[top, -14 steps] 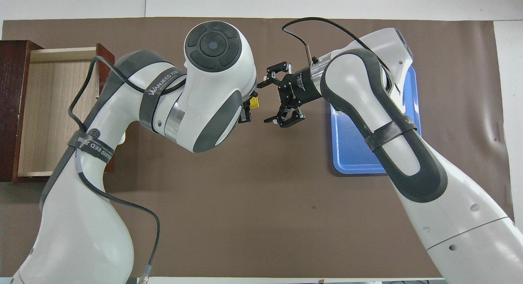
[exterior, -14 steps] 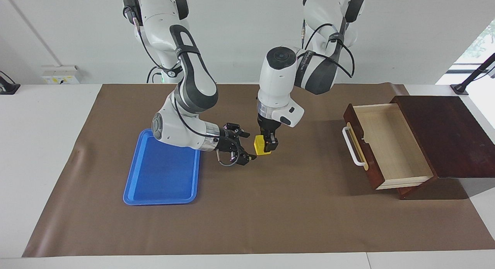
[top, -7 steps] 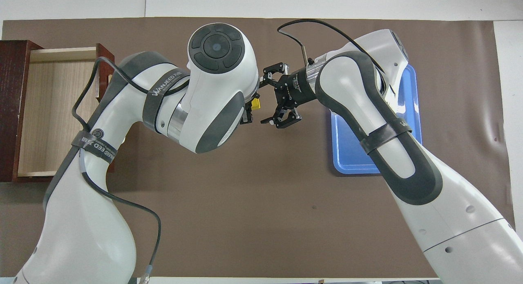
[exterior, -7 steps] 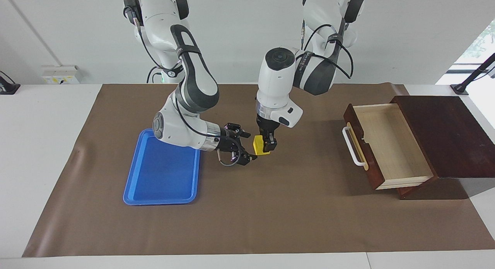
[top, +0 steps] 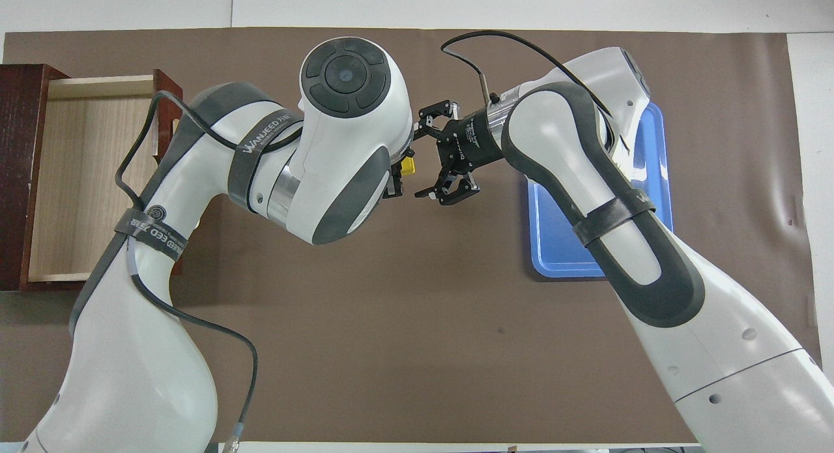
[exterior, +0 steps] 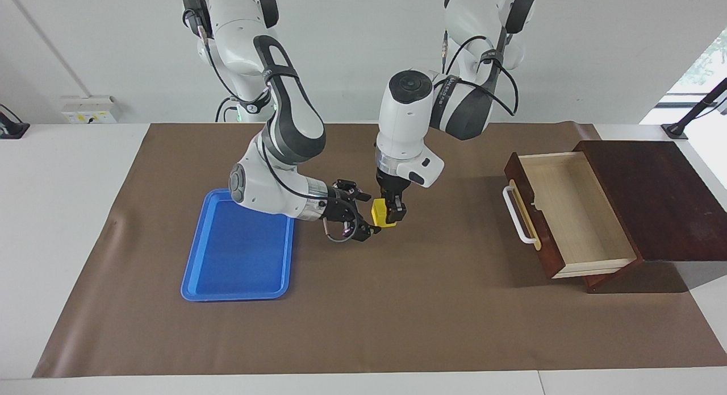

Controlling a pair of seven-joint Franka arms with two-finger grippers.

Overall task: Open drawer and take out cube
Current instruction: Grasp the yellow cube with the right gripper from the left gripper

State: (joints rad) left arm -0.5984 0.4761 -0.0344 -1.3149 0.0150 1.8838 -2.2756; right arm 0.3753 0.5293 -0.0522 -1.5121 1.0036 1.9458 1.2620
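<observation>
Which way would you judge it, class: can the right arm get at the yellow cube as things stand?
Probably yes. The open right gripper sits right beside the cube, with nothing between them, though the left gripper grips the cube from above.

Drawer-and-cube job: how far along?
Done: the drawer stands pulled open, its pale interior empty. In hand: the left gripper holds the yellow cube in the air over the brown mat, and the right gripper, open, is right beside the cube for what looks like a handover. Left: the right gripper closing on it and setting it down, perhaps in the blue tray.
</observation>
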